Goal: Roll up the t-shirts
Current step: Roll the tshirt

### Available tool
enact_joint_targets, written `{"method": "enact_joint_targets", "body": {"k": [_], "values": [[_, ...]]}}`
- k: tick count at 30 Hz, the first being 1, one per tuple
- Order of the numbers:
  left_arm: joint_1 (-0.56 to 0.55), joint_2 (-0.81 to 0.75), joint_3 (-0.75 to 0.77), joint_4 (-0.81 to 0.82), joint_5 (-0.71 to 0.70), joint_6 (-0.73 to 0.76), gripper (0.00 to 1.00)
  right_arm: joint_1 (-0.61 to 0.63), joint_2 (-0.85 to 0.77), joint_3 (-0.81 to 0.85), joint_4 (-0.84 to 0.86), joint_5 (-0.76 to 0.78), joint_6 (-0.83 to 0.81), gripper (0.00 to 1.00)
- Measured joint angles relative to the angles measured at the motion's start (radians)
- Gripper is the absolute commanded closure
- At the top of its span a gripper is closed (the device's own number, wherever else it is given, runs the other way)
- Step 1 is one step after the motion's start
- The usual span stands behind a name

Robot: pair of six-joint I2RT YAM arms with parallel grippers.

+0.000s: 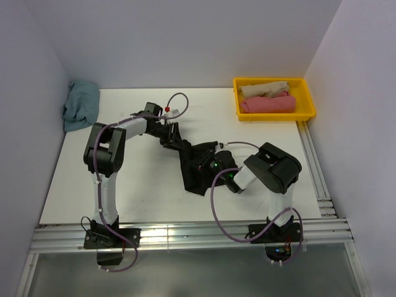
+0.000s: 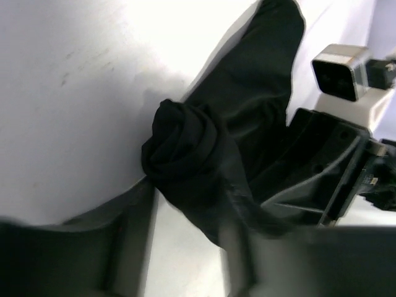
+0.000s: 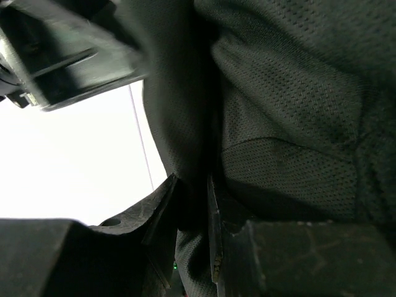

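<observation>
half-rolled black t-shirt (image 1: pixel 193 176) on table (image 1: pixel 139 192)

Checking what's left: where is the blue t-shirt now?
In the top view, the blue t-shirt lies crumpled at the far left corner of the table, across from the yellow tray at far right.

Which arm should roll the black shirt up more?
Probably the left arm: the rolled end of the black shirt sits right at its open jaws, while the right jaws pinch the rolled edge.
</observation>
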Motion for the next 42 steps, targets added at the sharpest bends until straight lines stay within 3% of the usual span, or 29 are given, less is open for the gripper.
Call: {"method": "enact_joint_targets", "body": {"k": [2, 5, 9, 14, 22, 29, 42], "values": [[-0.018, 0.011, 0.016, -0.013, -0.027, -0.005, 0.83, -0.002, 0.006, 0.000, 0.008, -0.007, 0.004, 0.72], [-0.041, 0.035, 0.065, -0.053, -0.063, -0.013, 1.00, -0.007, 0.006, 0.003, 0.004, -0.014, 0.000, 0.68], [-0.066, 0.040, 0.130, -0.129, -0.142, -0.010, 1.00, -0.008, -0.007, 0.026, -0.051, -0.015, -0.038, 0.55], [-0.104, 0.040, 0.214, -0.229, -0.262, -0.002, 1.00, 0.011, -0.127, 0.094, -0.362, 0.084, -0.161, 0.43], [-0.157, 0.059, 0.294, -0.322, -0.419, 0.015, 1.00, 0.087, -0.288, 0.247, -0.829, 0.337, -0.331, 0.40], [-0.178, 0.097, 0.358, -0.386, -0.474, 0.016, 1.00, 0.166, -0.307, 0.385, -1.041, 0.512, -0.434, 0.41], [-0.192, 0.116, 0.399, -0.425, -0.501, 0.016, 1.00, 0.285, -0.040, 0.710, -1.240, 0.698, -0.523, 0.43]]}}
